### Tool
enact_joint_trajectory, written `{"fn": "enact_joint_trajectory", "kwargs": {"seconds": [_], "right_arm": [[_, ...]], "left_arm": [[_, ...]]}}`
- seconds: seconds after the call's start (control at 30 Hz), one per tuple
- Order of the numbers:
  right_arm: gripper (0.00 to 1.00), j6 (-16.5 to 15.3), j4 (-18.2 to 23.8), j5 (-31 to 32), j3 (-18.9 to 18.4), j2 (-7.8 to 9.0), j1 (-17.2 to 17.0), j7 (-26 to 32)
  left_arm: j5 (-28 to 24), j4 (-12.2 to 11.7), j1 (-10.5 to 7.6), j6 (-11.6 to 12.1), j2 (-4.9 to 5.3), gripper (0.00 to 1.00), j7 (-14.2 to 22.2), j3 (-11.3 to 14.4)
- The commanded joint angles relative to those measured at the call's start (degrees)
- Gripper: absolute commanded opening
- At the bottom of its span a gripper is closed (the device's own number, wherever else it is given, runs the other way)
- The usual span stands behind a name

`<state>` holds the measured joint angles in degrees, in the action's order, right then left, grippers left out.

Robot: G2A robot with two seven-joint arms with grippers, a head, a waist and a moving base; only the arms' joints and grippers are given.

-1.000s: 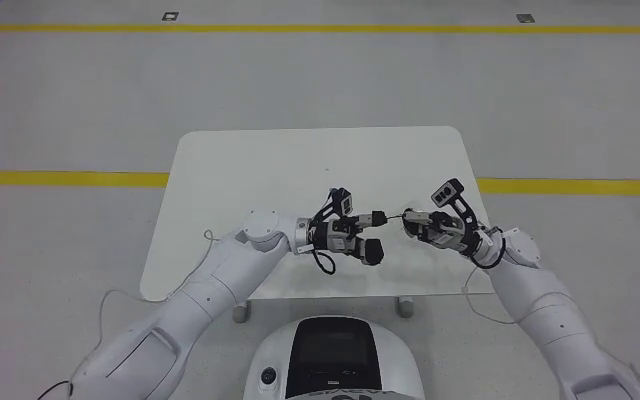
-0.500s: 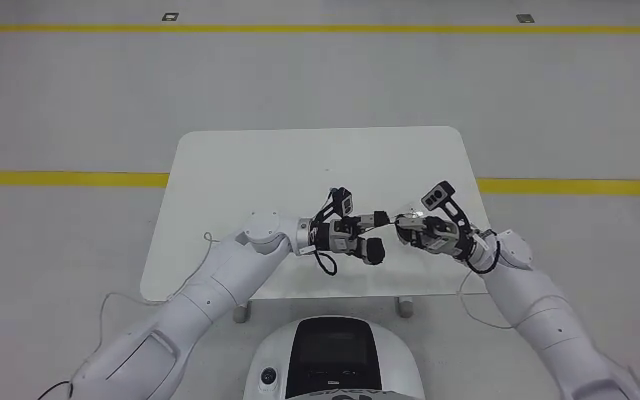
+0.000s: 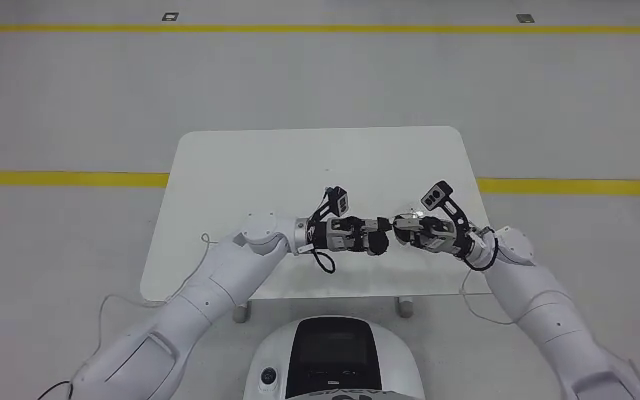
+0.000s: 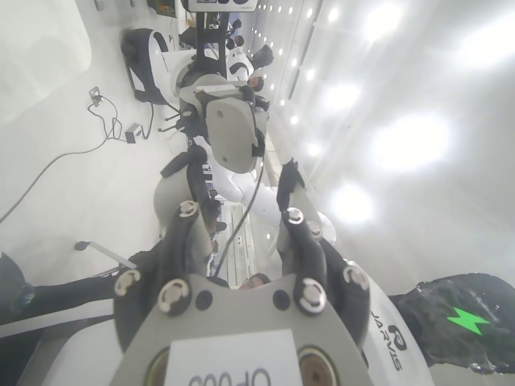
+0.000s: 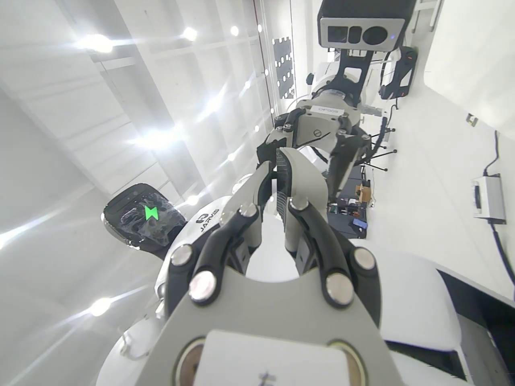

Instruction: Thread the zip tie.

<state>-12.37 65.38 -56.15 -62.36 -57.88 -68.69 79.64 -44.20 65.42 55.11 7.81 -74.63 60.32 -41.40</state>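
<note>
Seen from above, the left gripper and right gripper nearly meet; wrist views show left spread, right pressed together.

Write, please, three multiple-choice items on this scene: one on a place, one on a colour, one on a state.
1. Over which part of the table do the left tool and the right tool meet?
A. its far edge
B. its near half
C. a far corner
2. What colour are the floor lines?
A. yellow
B. red
C. blue
3. How do the left tool's fingers stand?
A. pressed together
B. shut on a cup
C. spread apart
Key: 1 B, the top view shows them facing each other there; 2 A, both lines are yellow; 3 C, the left wrist view shows a wide gap between them.
</note>
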Motion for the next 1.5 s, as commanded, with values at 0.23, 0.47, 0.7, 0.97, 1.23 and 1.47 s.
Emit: {"fn": "enact_joint_trajectory", "kwargs": {"seconds": [0.23, 0.47, 0.7, 0.97, 1.23, 1.47], "right_arm": [[0.00, 1.99, 0.95, 3.32, -0.86, 1.07, -0.55, 0.00], [0.00, 3.29, 0.12, 5.28, -0.08, 1.28, -0.04, 0.00], [0.00, 3.62, -1.28, 7.28, 0.31, 1.05, 0.75, -0.21], [0.00, 4.05, -1.78, 8.03, 0.83, 0.51, 1.29, -0.32], [0.00, 3.89, -2.01, 7.80, 0.96, 0.13, 1.50, 0.00], [0.00, 3.75, -1.80, 7.62, 1.26, -0.04, 1.62, 0.00]], "left_arm": [[1.46, -0.13, -0.09, -0.30, 0.08, 0.21, -0.77, -0.08], [3.84, 0.15, -0.19, -0.51, 0.31, 0.19, -2.48, -0.34], [5.01, 1.02, 0.27, -0.88, 0.72, 0.17, -3.15, -1.02], [5.94, 1.70, 0.55, -1.39, 0.87, 0.11, -3.76, -1.03], [6.22, 1.66, 0.44, -1.77, 0.81, 0.11, -3.89, -0.76], [6.25, 1.50, 0.18, -2.10, 0.70, 0.09, -3.89, -0.50]]}}
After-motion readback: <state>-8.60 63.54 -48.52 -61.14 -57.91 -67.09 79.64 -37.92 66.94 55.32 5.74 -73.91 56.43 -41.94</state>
